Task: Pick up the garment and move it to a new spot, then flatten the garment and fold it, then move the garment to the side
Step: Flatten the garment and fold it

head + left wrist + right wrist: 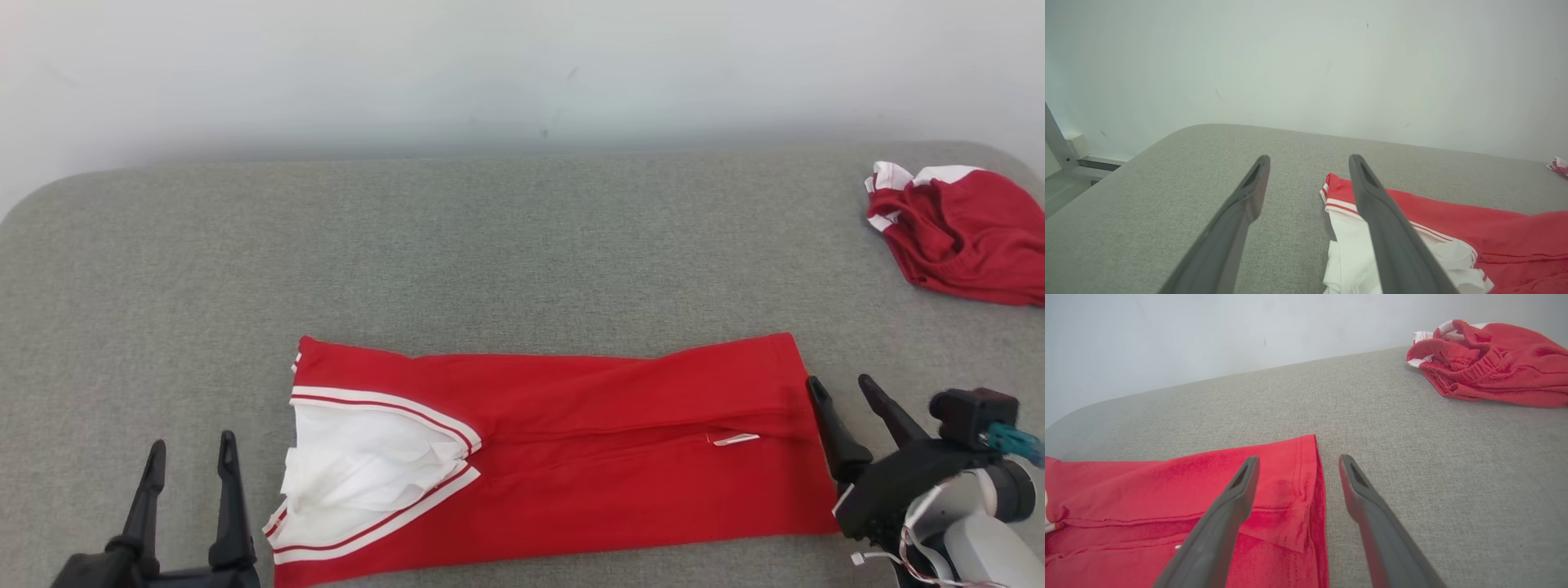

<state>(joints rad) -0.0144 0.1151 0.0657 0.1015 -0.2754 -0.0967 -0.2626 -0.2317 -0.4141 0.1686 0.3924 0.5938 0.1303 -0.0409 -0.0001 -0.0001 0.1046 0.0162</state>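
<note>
A red garment [588,445] with white, red-striped trim lies flat as a long folded band across the front of the grey table [490,245]; its white end [359,469] points left. My left gripper [189,447] stands open just left of that white end [1349,253], holding nothing. At the band's right edge my right gripper [839,384] is open; in the right wrist view one finger is over the red hem [1294,486] and the other over bare table, with my right gripper [1298,459] empty.
A second red and white garment [963,233] lies crumpled at the table's far right [1486,363]. A pale wall [522,65] runs behind the table. Bare grey surface stretches behind the folded band and to the left.
</note>
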